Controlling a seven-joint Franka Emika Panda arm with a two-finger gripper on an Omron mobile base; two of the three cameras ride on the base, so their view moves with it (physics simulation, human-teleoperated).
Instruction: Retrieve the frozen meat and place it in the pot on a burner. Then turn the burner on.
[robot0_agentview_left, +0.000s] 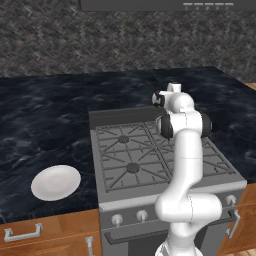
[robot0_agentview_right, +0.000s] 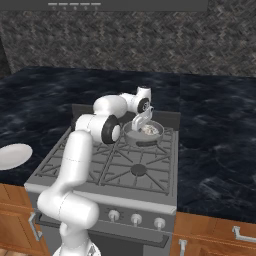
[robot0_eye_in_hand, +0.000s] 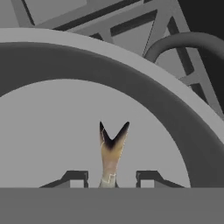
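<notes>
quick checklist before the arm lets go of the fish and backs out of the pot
1. Frozen meat over the pot floor, inside the rim: ok.
2. Pot seated on a stove grate over a burner: ok, at the back of the right base view.
3. Tool tips clear of the meat: cannot tell; a gap shows on each side, but the contact point is hidden at the picture's bottom edge.
4. Meat resting on the pot floor, not hanging: cannot tell.
5. Pot's dark handle clear of the tool's way out: ok, off to one side.
6. Plate on the counter, away from the stove: ok.
</notes>
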